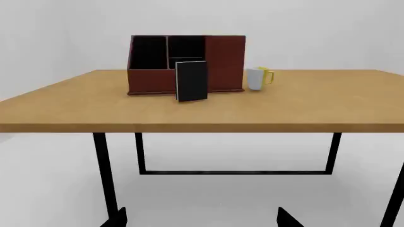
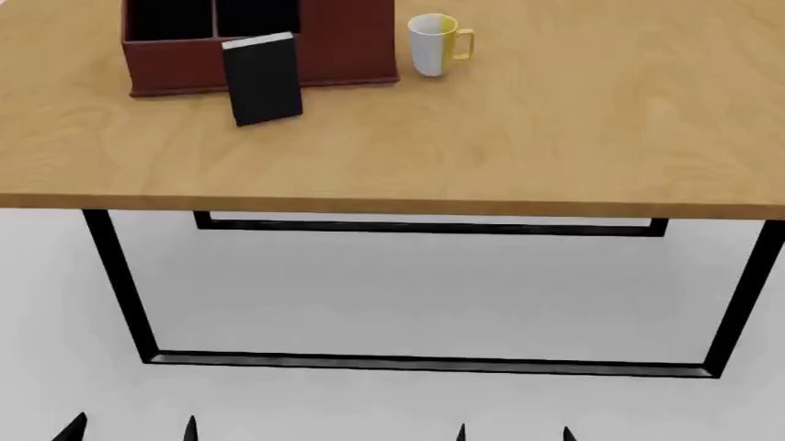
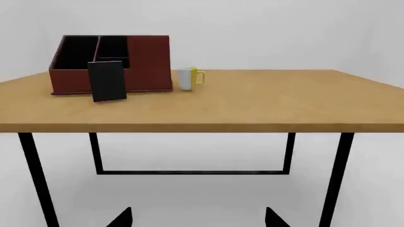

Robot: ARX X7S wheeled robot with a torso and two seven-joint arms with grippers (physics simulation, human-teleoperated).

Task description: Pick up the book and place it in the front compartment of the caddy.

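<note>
1. Both claws show only dark fingertips at the head view's bottom edge, left claw (image 2: 129, 429) and right claw (image 2: 513, 432), each spread apart and holding nothing
2. Upper left of that frame, the book (image 2: 263, 79) stands upright on the bench (image 2: 516, 138), in front of the caddy (image 2: 349, 41)
3. Beside the caddy's right end stands a white-and-yellow mug (image 2: 432, 44)
</note>
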